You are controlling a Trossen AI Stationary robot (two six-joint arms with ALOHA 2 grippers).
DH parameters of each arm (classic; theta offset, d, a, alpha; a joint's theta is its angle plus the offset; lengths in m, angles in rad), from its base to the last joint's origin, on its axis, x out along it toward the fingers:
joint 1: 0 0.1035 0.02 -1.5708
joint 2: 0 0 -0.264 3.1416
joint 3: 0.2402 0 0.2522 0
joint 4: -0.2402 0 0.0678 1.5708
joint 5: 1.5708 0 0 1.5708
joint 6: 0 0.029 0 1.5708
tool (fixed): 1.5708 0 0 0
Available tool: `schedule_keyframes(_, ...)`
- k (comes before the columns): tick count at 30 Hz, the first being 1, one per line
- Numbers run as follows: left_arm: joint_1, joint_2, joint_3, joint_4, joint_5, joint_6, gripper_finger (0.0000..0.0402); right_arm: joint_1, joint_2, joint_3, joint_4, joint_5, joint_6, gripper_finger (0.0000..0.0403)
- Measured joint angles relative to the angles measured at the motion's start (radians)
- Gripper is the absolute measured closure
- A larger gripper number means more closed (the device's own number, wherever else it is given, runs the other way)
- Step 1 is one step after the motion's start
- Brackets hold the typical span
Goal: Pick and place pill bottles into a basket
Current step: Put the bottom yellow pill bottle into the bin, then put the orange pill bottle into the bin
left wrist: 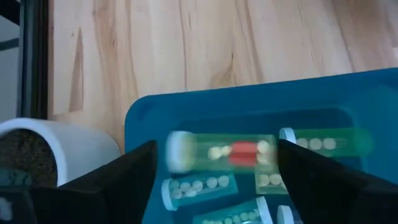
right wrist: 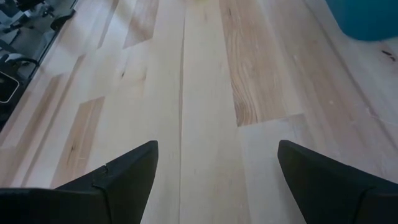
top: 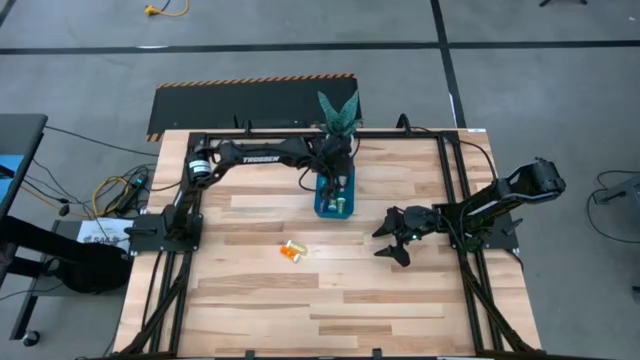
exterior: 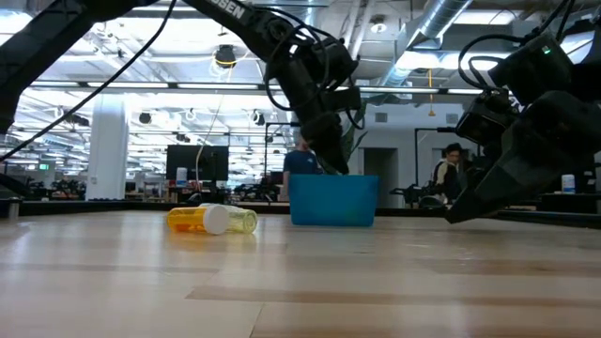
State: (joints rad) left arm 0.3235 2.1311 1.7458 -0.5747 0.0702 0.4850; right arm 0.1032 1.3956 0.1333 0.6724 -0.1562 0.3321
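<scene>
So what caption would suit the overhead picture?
Left claw open over the teal basket; two pill bottles remain on the table.

Glossy plastic basket on matt wooden table.

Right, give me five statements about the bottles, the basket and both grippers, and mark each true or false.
1. The left gripper is above the basket. True.
2. The left gripper is clamped on a bottle. False: its fingers are apart, and the green bottle between them is blurred and not gripped.
3. Two bottles lie on the table outside the basket. True: one orange, one yellow.
4. The right gripper holds a bottle. False: it is open and empty over bare wood.
5. The basket is empty. False: several bottles lie inside it.
</scene>
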Motion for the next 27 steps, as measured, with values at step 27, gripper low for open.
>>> schedule_keyframes(27,-0.139,-0.010,0.342,-0.868,0.015,-0.109,0.0083,0.001,0.000,0.000,0.000,-0.001,0.001,0.0076)
